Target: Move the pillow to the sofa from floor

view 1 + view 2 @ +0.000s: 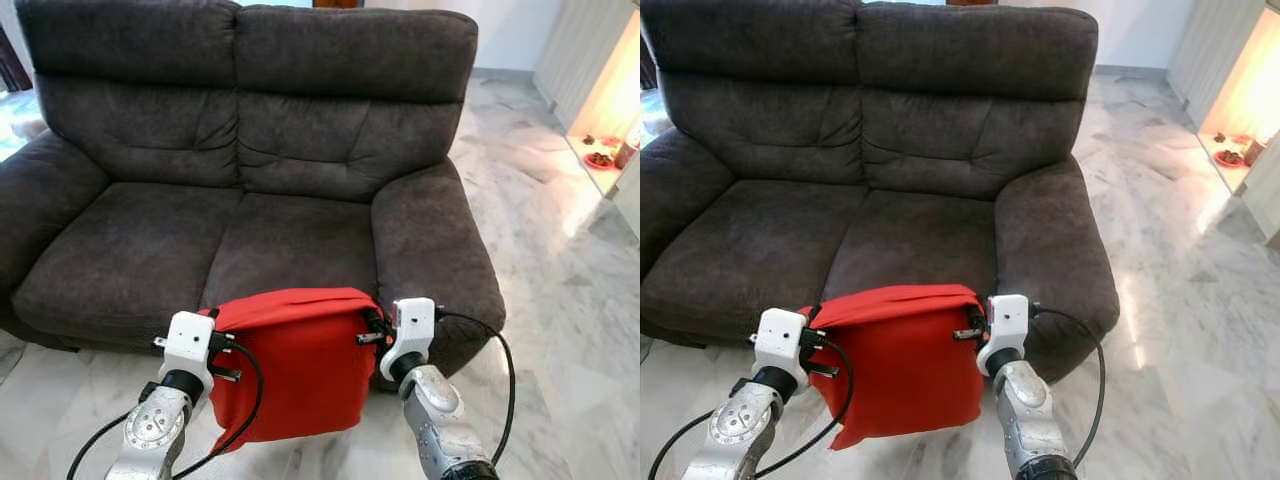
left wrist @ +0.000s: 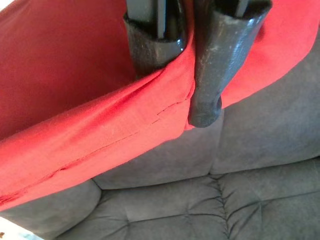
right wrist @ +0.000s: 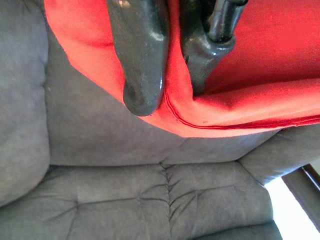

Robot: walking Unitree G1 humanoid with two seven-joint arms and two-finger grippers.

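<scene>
- Pillow (image 1: pixel 295 365): red, hanging clear of the floor before the sofa (image 1: pixel 250 180) front edge.
- Left gripper (image 2: pixel 187 65) and right gripper (image 3: pixel 167 57): each clamped on a top corner.
- Risk: thin fabric pinches may slip; the hanging bottom could snag the seat edge.

1. The left arm (image 1: pixel 152 430) is silver metal, with a round joint disc ringed by small dark screw holes.
2. Its wrist ends in a white, boxy housing (image 1: pixel 189 341) with rounded corners and a small dark dot on its face.
3. A black cable (image 1: pixel 243 405) loops from that housing down past the arm.
4. The right arm (image 1: pixel 438 420) is silver too, a rounded shiny casing above a black cuff at the bottom edge.
5. Its white wrist housing (image 1: pixel 413 318) matches the other, and a black cable (image 1: pixel 505 365) arcs out from it.
6. The left gripper (image 2: pixel 181 65) has glossy black fingers (image 2: pixel 212 60), scuffed and blunt-tipped.
7. The right gripper (image 3: pixel 167 55) has smooth, shiny black fingers (image 3: pixel 140 55).
</scene>
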